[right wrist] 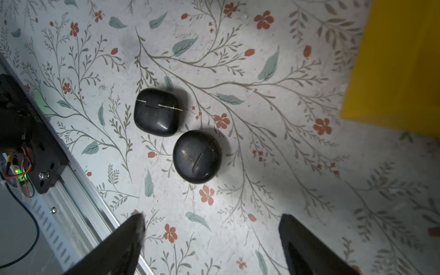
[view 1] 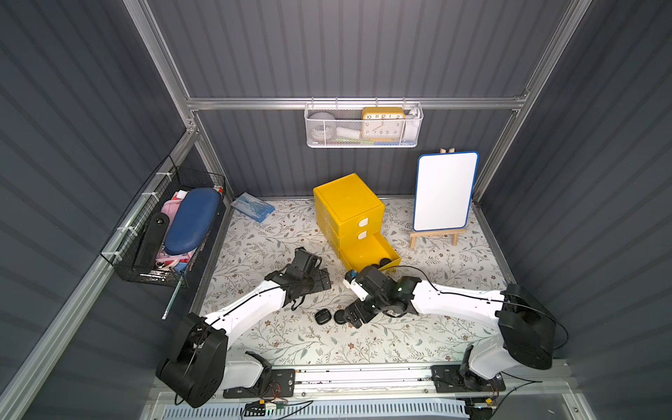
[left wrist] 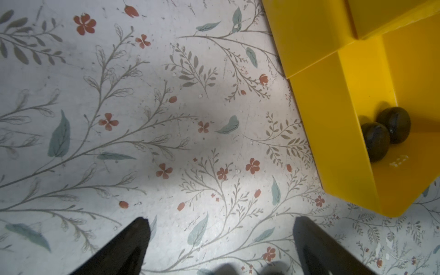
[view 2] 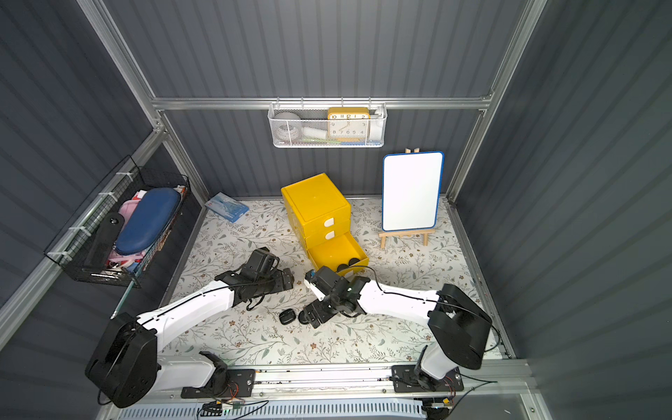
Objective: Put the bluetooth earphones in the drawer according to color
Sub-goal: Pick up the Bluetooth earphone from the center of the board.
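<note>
Jaws on left gripper and right gripper are gaping, empty. Glossy black earphones, a squarish case and a round case, are lying just beside each other.

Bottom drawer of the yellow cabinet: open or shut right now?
Open. The bottom drawer is pulled out of the yellow cabinet, with two black earphone cases lying inside.

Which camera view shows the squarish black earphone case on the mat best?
The right wrist view: the squarish black case appears large, its lid seam clear. Both top views show it small; the left wrist view misses it.
</note>
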Motion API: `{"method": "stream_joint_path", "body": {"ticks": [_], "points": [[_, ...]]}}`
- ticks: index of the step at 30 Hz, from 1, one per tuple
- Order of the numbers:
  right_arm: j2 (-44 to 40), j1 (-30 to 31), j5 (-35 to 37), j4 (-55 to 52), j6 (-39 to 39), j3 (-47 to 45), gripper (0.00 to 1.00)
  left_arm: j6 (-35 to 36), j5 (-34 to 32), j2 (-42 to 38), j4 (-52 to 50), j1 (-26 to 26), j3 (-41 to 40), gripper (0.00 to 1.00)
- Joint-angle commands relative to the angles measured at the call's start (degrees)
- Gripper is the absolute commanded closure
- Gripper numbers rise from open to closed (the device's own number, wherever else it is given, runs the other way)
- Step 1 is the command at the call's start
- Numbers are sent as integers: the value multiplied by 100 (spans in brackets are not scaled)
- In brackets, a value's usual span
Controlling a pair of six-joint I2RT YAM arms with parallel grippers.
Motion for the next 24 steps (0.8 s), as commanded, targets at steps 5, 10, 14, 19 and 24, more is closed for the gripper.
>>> {"method": "stream_joint_path", "body": {"ticks": [5,10,14,19,24], "points": [[826,423,391,-361,-276,635,18,-233,-265,-644,-178,23,-87,1],[1227,536,399,-354,-281,876,23,-304,-443,-951,-252,26,-161,1],[1435,534,437,-344,-230,986,28,-338,-536,-1134,-270,26,-196,1],[1623,537,582,-352,-186,1071,33,-361,-654,-1243,-290,19,-220,1],[1830,536,802,-383,-88,1175,38,-348,-687,-1237,-302,26,-212,1]]}}
